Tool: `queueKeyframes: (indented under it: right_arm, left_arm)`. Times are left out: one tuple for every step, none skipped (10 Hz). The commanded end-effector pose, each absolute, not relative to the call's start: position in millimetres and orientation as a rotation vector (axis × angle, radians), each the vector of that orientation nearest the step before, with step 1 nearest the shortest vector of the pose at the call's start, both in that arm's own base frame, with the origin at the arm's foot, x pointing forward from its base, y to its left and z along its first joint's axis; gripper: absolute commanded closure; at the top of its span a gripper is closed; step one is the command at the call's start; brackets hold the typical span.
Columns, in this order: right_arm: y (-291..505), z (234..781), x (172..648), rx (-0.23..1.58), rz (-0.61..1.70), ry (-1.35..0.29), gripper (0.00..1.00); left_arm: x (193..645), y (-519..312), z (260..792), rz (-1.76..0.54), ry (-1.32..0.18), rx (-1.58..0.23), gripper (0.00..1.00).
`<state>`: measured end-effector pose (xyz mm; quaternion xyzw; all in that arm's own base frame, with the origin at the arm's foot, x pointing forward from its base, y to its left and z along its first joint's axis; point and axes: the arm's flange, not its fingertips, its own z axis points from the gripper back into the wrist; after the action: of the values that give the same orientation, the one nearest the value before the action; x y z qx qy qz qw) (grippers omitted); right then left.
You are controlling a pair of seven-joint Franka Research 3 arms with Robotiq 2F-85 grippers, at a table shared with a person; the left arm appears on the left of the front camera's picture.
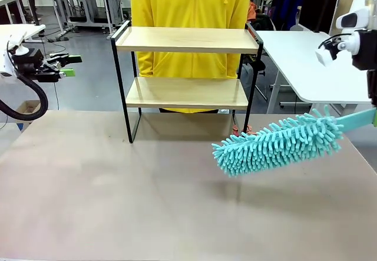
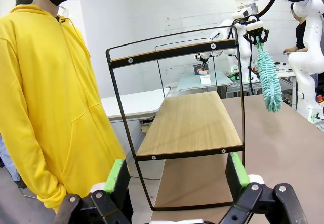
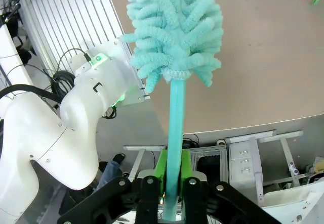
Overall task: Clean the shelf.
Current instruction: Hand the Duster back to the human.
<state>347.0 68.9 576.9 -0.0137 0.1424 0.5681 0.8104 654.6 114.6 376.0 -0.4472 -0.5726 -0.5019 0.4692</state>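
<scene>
I find no legible text, label, brand, number or sign in any of my three views.

One two-tier shelf (image 1: 187, 66); one teal duster (image 1: 277, 144); two grippers, left (image 1: 66, 64) and right (image 3: 172, 176); at least two people.
</scene>
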Motion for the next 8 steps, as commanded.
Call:
queueKeyframes:
  right_arm:
    - [62.1,574.2,358.9,0.007,1.291,0.2,0.87]
    - [58.8,571.1,380.4,0.043,1.358,0.102,0.87]
    - [56.7,565.0,399.6,0.093,1.416,0.026,0.87]
    - [58.4,556.2,411.8,0.125,1.464,-0.053,0.87]
    - [61.8,546.1,421.7,0.134,1.491,-0.112,0.87]
    - [65.0,535.1,430.3,0.153,1.523,-0.185,0.87]
    - [65.5,524.3,437.5,0.175,1.551,-0.253,0.87]
    - [66.6,513.6,442.0,0.213,1.614,-0.35,0.87]
  left_arm:
    - [649.9,115.3,381.5,-1.236,-1.353,-1.071,0.0]
    - [629.7,111.1,386.5,-1.256,-1.309,-1.04,0.0]
    - [598.3,115.5,393.1,-1.264,-1.313,-1.01,0.0]
    - [565.7,118.4,397.6,-1.248,-1.329,-0.981,0.0]
    - [530.2,116.6,401.8,-1.236,-1.337,-0.964,0.0]
    - [496.1,112.5,405.5,-1.224,-1.342,-0.961,0.0]
    - [467.0,104.8,405.4,-1.203,-1.348,-0.954,0.0]
    - [439.0,91.6,402.1,-1.16,-1.352,-0.966,0.0]
